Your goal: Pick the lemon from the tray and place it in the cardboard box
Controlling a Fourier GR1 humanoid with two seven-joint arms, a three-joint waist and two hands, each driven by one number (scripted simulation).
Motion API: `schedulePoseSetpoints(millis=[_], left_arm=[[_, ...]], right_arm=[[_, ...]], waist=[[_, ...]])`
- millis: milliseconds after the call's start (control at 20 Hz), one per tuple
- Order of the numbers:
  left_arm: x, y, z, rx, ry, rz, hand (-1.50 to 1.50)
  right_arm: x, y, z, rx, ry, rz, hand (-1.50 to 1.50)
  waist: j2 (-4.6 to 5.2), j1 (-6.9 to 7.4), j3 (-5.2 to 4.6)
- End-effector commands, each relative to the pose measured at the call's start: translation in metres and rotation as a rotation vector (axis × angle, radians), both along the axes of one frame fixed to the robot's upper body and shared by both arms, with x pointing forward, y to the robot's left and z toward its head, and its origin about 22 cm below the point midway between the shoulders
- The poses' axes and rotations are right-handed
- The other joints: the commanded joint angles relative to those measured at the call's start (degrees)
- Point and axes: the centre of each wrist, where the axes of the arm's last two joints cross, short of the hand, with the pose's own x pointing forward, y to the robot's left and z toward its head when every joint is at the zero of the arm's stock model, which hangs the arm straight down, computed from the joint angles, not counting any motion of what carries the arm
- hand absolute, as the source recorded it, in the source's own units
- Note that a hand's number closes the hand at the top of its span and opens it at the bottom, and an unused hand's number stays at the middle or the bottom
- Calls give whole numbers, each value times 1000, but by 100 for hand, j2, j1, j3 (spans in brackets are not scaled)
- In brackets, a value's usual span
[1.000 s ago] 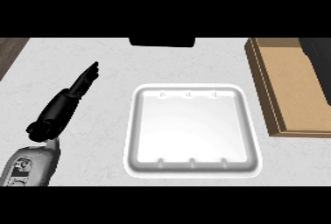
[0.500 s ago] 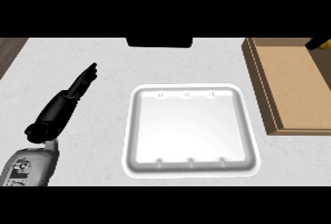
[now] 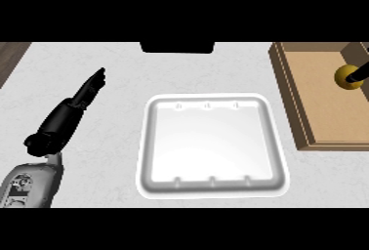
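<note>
The right hand (image 3: 358,74) is curling round the lemon (image 3: 346,78) over the cardboard box (image 3: 320,97). The left hand (image 3: 81,97) is lying straight-fingered beside the white tray (image 3: 213,183).

A kitchen counter: pale marbled worktop (image 3: 216,68), white tray (image 3: 213,183), cardboard box (image 3: 317,107).

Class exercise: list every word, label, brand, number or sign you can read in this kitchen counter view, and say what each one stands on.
None can be read. The white moulded tray, the brown cardboard box, the yellow lemon and the pale marbled counter carry no lettering, numbers or signs.
</note>
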Motion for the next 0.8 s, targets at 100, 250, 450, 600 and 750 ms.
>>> schedulePoseSetpoints(millis=[100, 250, 450, 600, 750], left_arm=[[-2, -10, -10, -3, -10, -5, 0], [-8, -4, -10, 3, -2, -7, 0], [-2, -2, -9, -12, 29, 11, 0], [-5, 4, -6, 1, -1, 35, 0], [2, -1, 8, -8, 19, 19, 0]], right_arm=[[-8, -15, 5, 78, -135, 136, -150], [-3, -4, 11, 76, -449, 121, -150], [-1, -4, 59, 272, -901, -12, -150], [-11, -21, 39, 396, -1043, -163, -150], [-27, -42, 16, 388, -1130, -241, -150]], waist=[[-5, -18, 1], [-30, -49, 8], [-38, -143, 24], [-44, -127, 18], [-38, -142, 11]])
